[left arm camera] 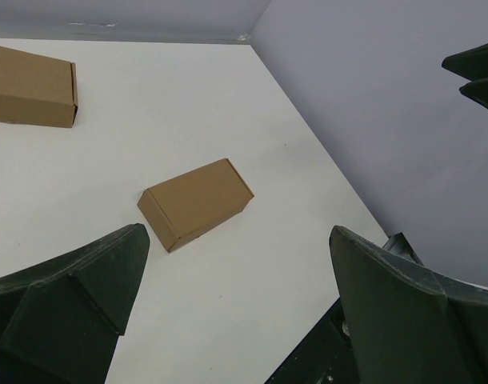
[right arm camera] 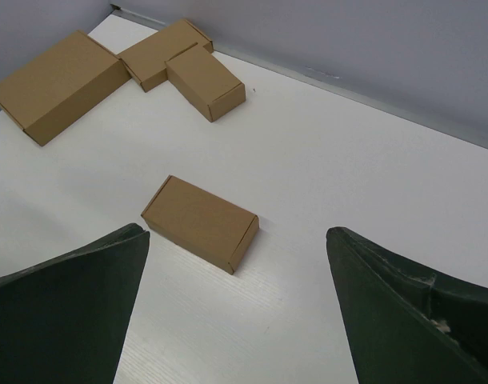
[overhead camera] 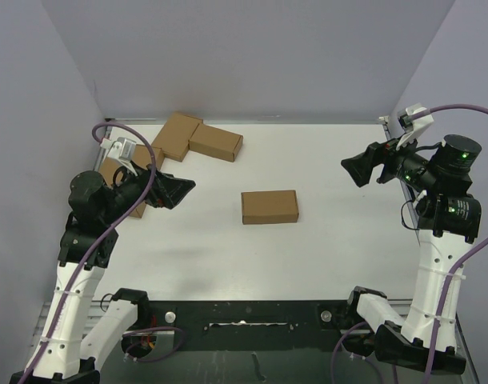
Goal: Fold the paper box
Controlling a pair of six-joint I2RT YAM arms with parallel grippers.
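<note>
Your left claw (overhead camera: 177, 190) and right claw (overhead camera: 356, 170) both gape wide, empty; the closed box (overhead camera: 270, 206) sits mid-frame on the tabletop (overhead camera: 332, 240).

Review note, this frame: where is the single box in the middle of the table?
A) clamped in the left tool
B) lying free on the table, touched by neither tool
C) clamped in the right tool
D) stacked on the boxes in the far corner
B: the middle box lies flat on the table, while the left tool and the right tool both hang open, off to either side and apart from it.
</note>
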